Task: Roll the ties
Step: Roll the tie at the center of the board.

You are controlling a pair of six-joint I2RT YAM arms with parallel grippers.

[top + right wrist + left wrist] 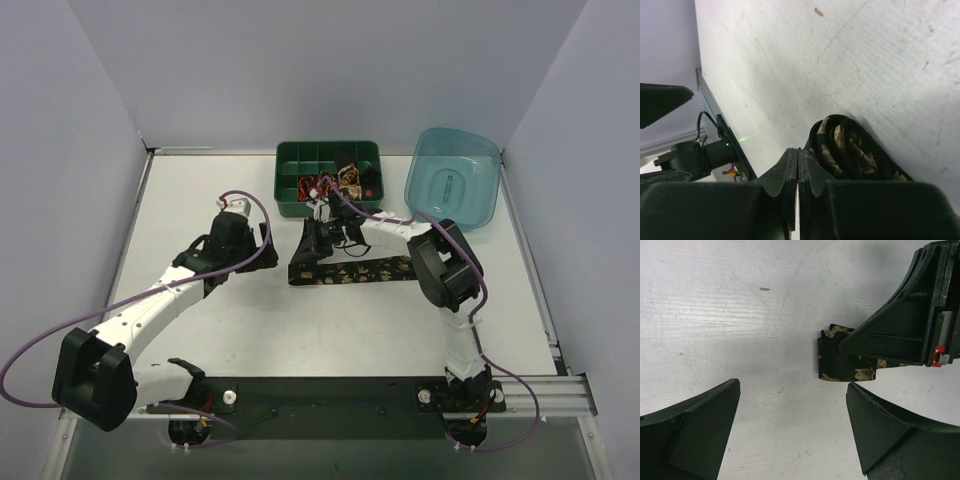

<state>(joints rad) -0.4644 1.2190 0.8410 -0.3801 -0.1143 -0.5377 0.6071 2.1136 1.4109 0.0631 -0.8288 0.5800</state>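
I count one long tie (352, 270) lying flat on the counter (200, 200), black with gold motifs. It lies in front of one dark green compartment tray (290, 152). The tray's near compartments hold rolled ties (349, 179). I can make out at least two, but the exact number is too small to tell. One translucent teal tub (455, 180) stands just right of the tray. The right end effector (798, 150) is over the strip's left end with its fingers pressed together. A curled fold of the tie touches the outer face of one finger, and I cannot tell whether any fabric is pinched. The left end effector (792, 385) sits wide apart, near that same tie end and holding nothing.
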